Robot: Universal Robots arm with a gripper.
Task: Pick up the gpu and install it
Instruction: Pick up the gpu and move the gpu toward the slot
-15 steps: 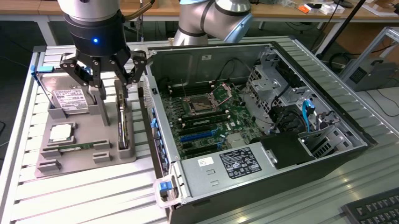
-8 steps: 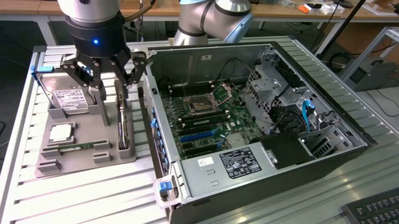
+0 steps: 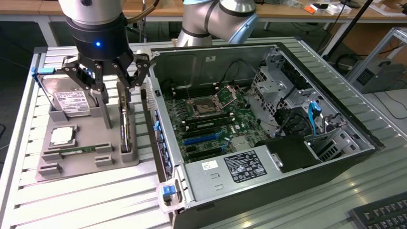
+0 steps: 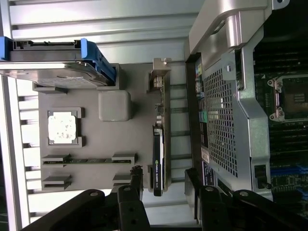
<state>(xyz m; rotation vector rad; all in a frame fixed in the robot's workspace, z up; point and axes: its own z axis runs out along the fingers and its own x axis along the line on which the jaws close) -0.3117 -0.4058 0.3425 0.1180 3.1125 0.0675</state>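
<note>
1. In the grey holder [image 3: 76, 164] [image 4: 139, 96] on the slatted table [image 3: 95, 200], the gpu [image 3: 125, 121] [image 4: 158, 144] is standing on its long edge in a narrow slot. It is sitting along the side of the holder that lies nearest the computer case [image 3: 356, 138].
2. Nothing is gripping the card, and it is resting in its slot untouched.
3. I am hanging my gripper [image 3: 113, 81] [image 4: 163, 180] directly above the gpu with my jaws spread wide and holding nothing.
4. In the wrist view my two fingers [image 4: 136, 178] are flanking the dark end of the card, with a clear gap on each side. The silver bracket is sitting at the card's other end.
5. Beside the gpu in the same holder, a RAM stick [image 3: 79, 151] [image 4: 89, 160] is lying in its own slot, and a processor chip [image 3: 62, 136] [image 4: 62, 126] is sitting flat in a square recess.
6. Further along the holder, a hard drive [image 3: 71, 101] [image 4: 53, 77] with blue side rails is standing upright in its cradle, label facing sideways.
7. On the exterior view's right of the holder, the case is lying on its side with its panel off. The motherboard [image 3: 210, 119], the bare processor socket [image 3: 207, 107] [image 4: 288, 98] and the power supply [image 3: 235, 169] are showing inside.
8. At the exterior view's lower right corner, part of a keyboard [image 3: 381, 214] is lying on the table, well apart from the holder.
</note>
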